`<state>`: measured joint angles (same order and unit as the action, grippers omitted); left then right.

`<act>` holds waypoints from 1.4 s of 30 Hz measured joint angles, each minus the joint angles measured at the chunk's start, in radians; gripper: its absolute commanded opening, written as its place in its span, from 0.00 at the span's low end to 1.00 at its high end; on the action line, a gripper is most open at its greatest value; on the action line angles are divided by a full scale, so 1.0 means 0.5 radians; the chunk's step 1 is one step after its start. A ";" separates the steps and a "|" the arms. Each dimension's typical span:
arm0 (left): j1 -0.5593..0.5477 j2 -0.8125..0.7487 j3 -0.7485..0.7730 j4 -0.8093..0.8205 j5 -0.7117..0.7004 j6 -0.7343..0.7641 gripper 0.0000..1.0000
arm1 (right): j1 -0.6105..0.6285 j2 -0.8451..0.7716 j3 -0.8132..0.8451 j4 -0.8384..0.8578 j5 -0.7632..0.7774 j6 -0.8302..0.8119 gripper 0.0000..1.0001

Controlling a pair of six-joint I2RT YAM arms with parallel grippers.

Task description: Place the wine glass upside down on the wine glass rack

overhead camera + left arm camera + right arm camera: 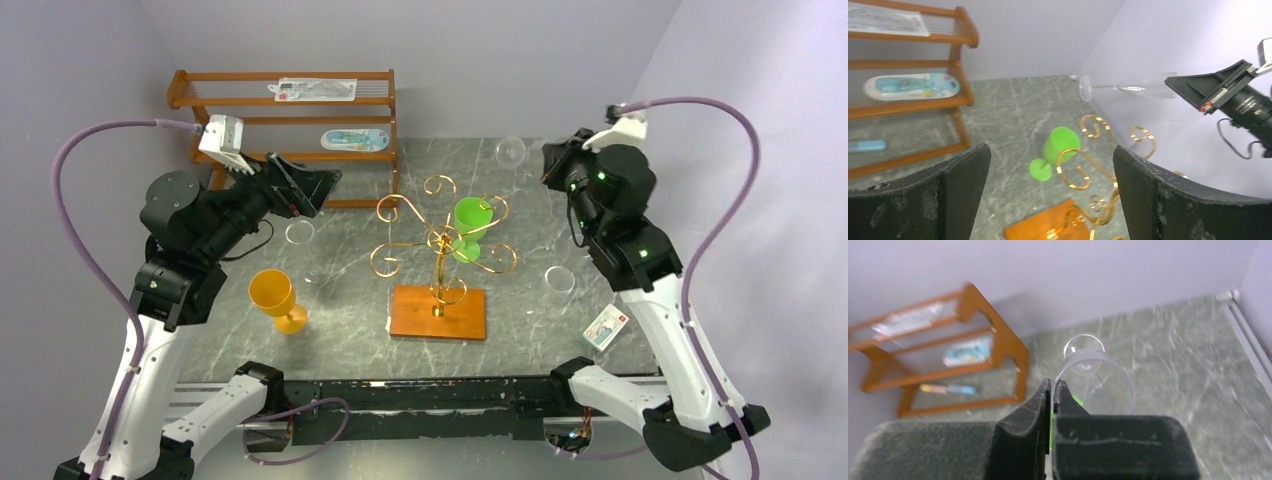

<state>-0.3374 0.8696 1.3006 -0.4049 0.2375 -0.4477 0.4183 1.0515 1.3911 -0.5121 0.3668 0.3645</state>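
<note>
My right gripper (553,165) is shut on the rim of a clear wine glass (510,152) and holds it on its side in the air above the back of the table, foot pointing left. In the right wrist view the fingers (1053,387) pinch the bowl's wall (1098,377). The glass also shows in the left wrist view (1113,89). The gold wire rack (440,240) stands on its orange-brown base (438,312) mid-table, in front and to the left of the glass. My left gripper (318,185) is open and empty, raised to the left of the rack (1098,165).
A green glass (470,225) stands just behind the rack. An orange glass (275,297) stands front left. Two more clear glasses (299,232) (560,279) stand on the table. A card (606,326) lies front right. A brown slatted shelf (285,120) stands at the back left.
</note>
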 measured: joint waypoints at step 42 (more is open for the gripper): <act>-0.014 0.010 -0.773 1.555 -0.150 -1.994 0.90 | 0.961 0.438 -0.121 1.928 -0.712 -0.095 0.00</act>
<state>-0.3447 0.8745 0.9142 0.3725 0.1627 -1.4445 0.8986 1.2705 1.3308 0.4519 0.0109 0.3172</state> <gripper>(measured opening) 0.892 0.026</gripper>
